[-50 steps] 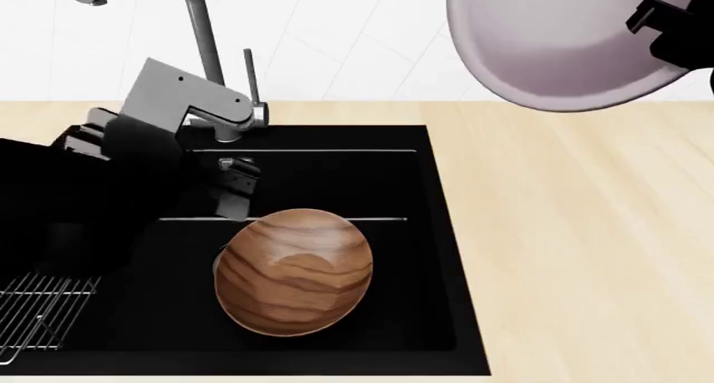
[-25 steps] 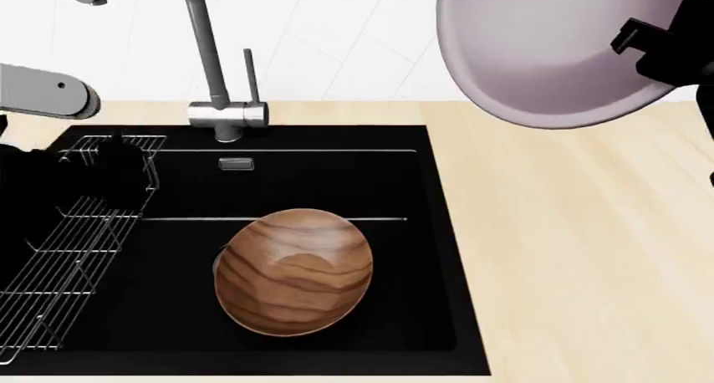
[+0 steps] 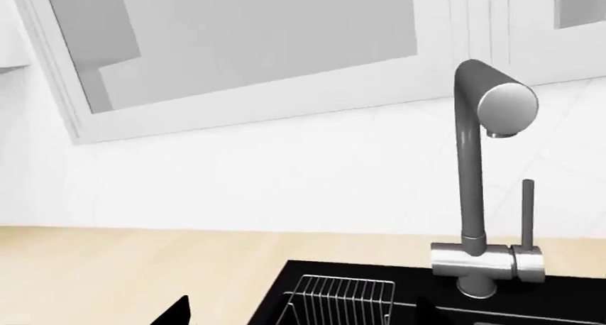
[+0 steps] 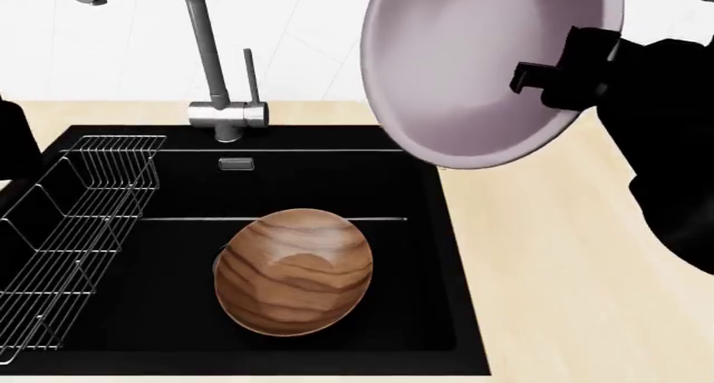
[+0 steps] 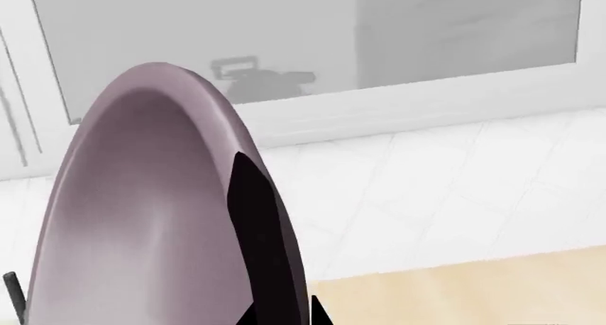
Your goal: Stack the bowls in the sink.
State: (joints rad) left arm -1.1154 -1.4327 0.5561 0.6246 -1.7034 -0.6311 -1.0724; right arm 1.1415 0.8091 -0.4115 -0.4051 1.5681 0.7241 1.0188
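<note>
The right gripper [image 4: 549, 75] is pinching the rim of the purple bowl [image 4: 480, 74], holding it tipped on its side, high over the back right corner of the sink [image 4: 436, 257], while the brown bowl [image 4: 293, 271] is sitting in the sink. The purple bowl could slip from that thin pinch, or bump the tap [image 4: 217, 74] or the sink's edge on its way down. There is open room over the brown bowl, with the wire rack [image 4: 67, 232] well off to the side, and I cannot tell how the left gripper's fingers are standing.
</note>
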